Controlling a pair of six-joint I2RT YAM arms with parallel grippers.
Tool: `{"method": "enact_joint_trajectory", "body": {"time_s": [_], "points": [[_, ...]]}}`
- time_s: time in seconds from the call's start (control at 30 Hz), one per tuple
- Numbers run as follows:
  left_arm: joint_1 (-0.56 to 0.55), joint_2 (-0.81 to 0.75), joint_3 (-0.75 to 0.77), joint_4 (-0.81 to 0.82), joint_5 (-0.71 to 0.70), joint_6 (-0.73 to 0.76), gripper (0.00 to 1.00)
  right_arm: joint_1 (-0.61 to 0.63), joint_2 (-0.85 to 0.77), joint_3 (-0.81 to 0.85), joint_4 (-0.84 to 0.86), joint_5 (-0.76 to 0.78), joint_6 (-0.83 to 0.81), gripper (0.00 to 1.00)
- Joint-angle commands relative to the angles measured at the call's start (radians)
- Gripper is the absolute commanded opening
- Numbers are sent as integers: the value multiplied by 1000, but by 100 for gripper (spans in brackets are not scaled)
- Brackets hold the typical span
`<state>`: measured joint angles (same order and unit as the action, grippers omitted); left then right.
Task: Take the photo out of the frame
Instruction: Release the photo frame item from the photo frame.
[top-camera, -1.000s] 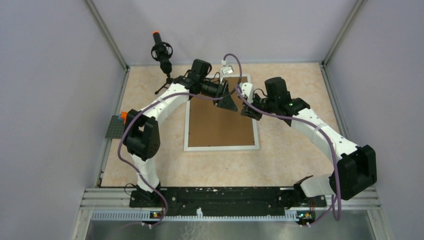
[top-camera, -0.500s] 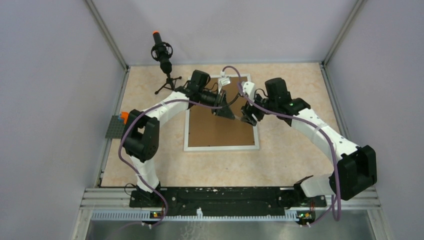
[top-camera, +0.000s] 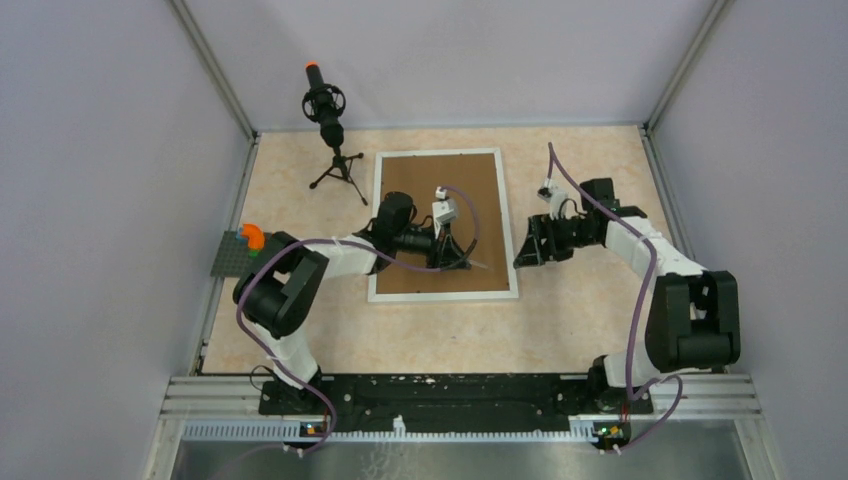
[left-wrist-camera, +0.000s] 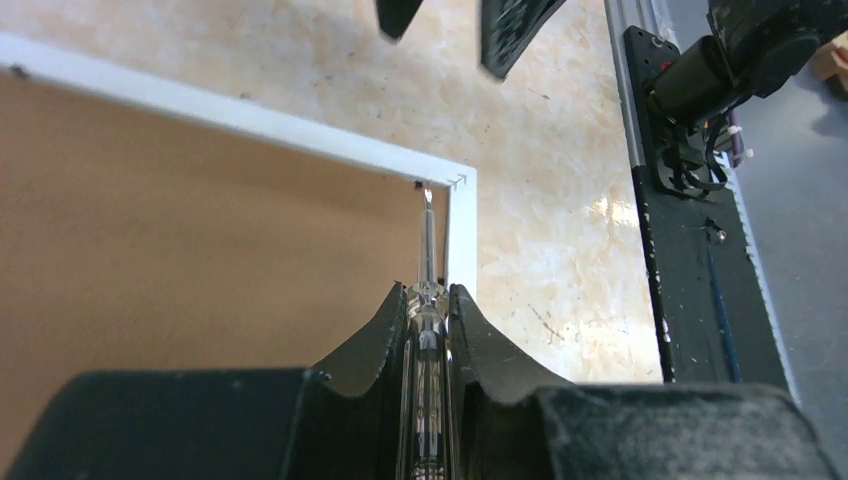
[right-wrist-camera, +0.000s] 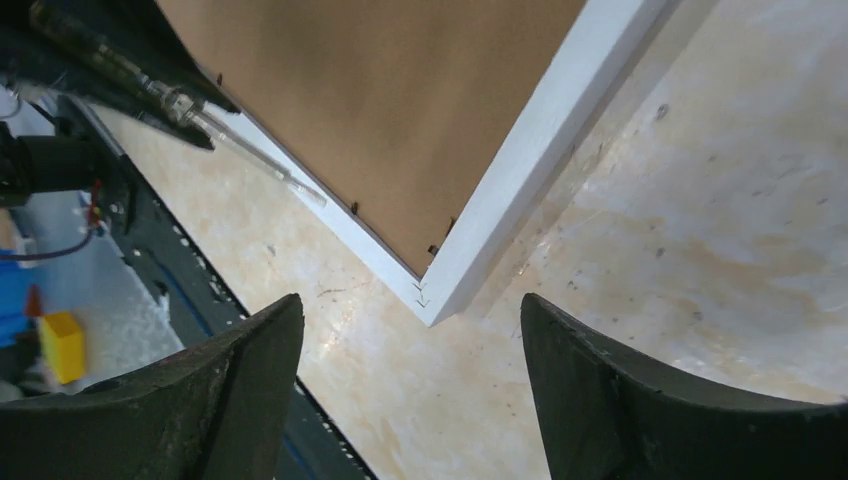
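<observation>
The white frame (top-camera: 443, 295) lies face down on the table, its brown backing board (top-camera: 440, 200) up. The photo is hidden under that board. My left gripper (top-camera: 462, 258) hovers low over the board near the frame's near right corner. It is shut on a thin tool with a clear handle (left-wrist-camera: 427, 250), and the metal tip points at the inner corner of the frame (left-wrist-camera: 460, 230). My right gripper (top-camera: 522, 250) stands open just right of the frame. The frame's corner (right-wrist-camera: 540, 140) shows between its fingers, apart from them, and the tool (right-wrist-camera: 240, 145) crosses that view's upper left.
A microphone on a small tripod (top-camera: 325, 115) stands at the far left. A grey plate with an orange block (top-camera: 232, 250) sits at the table's left edge. The black base rail (top-camera: 440, 395) runs along the near edge. Walls close in on the left, right and back.
Both grippers met over the frame's far right part a second ago. The left one closed on the tool and swung to the near right corner. The right one opened and drew off to the right.
</observation>
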<state>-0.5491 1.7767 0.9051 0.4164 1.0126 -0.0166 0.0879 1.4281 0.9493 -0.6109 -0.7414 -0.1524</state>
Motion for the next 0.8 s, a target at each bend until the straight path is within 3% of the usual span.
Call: {"method": "enact_joint_trajectory", "body": {"time_s": [0.0,0.23,0.77], "points": [[-58,23,-36,241,-58,-8,0,-23,79,-27,15,-107,72,74],[-82,79,-57,304,-74,-32,0,-24,171,-45,54,-104,96,57],[-124,167,-75,350,-120,-39,0,-24,316,-59,108,-127,145,41]]}}
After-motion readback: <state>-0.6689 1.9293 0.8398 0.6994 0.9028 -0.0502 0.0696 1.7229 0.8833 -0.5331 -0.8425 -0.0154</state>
